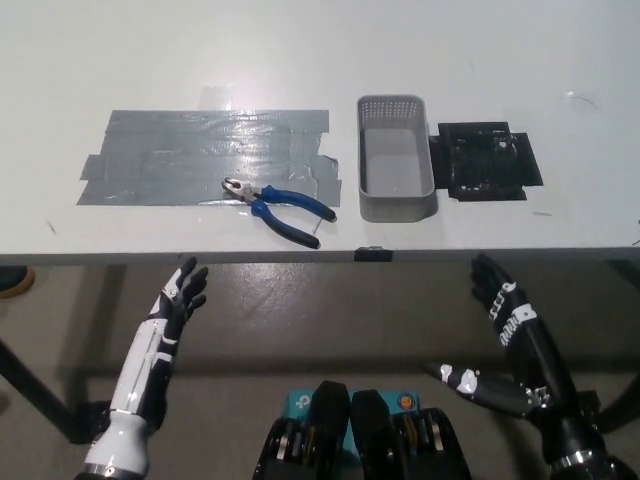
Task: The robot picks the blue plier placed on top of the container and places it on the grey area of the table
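From the head view, I see one blue plier (277,207) lying on the table (300,60), its jaws on the lower right edge of the grey area (205,157) and its blue handles running off onto the white surface toward the front edge. One grey container (395,172) stands just right of the tape and looks empty; one black patch (487,162) lies just beyond it. My white left hand (177,298) is held in front of the table edge, fingers spread and holding nothing. My black right hand (505,305) is also in front of the edge, fingers apart, empty. I judge the placing done or nearly so. The risk I see is the plier's handles lying near the front edge: a hand moving carelessly could clip them and knock the tool off. That is the only view I have.
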